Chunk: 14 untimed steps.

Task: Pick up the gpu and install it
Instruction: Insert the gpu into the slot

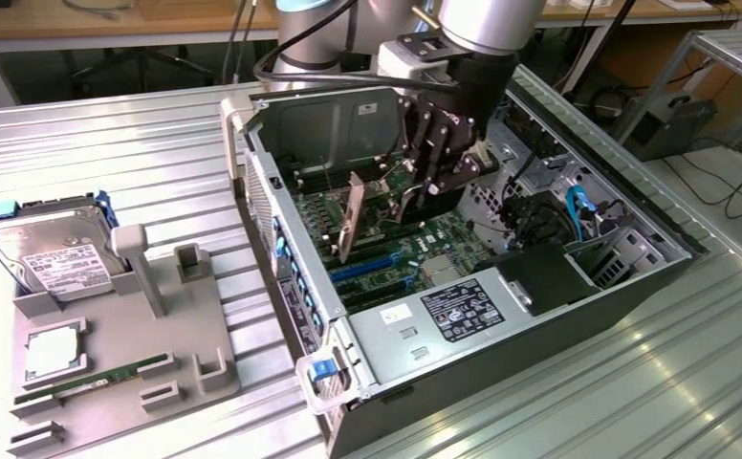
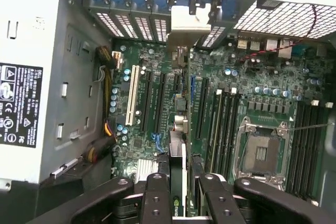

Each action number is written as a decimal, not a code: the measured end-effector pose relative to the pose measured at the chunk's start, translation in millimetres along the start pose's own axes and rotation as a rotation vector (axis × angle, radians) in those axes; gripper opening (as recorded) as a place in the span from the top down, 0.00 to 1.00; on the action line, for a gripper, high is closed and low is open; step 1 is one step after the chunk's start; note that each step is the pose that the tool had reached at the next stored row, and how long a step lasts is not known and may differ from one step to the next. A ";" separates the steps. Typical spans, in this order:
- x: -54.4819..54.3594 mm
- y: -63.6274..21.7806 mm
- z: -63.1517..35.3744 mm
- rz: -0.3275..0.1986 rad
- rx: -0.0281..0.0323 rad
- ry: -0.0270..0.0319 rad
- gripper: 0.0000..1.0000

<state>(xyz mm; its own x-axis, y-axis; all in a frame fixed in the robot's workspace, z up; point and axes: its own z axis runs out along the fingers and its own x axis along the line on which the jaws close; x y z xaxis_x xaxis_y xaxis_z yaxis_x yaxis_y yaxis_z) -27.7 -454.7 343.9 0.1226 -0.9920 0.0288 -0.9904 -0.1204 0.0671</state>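
Gpu (image 2: 178, 129) stands on edge over the motherboard (image 2: 252, 93), pinched by the gripper (image 2: 178, 203) with fingers half closed, mid-install, likely needing its edge lined up squarely with a slot.

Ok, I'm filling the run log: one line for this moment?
phase: install | jaws: shut on gpu | gpu: inside case, over motherboard slots | seated: cannot tell
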 end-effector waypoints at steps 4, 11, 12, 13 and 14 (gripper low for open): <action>-0.5 1.8 6.7 0.016 0.0013 -0.0009 0.74; -3.0 5.7 20.7 0.067 -0.0003 -0.0035 0.74; -3.5 6.4 22.5 0.073 -0.0005 -0.0035 0.74; -4.6 8.1 26.3 0.084 -0.0009 -0.0035 0.74; -5.5 10.0 28.6 0.088 -0.0012 -0.0035 0.74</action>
<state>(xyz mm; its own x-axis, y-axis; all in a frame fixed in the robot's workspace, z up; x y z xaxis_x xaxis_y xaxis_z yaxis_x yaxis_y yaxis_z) -40.2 -451.5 315.9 0.0352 -0.9989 0.0311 -0.9973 -0.0331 0.0656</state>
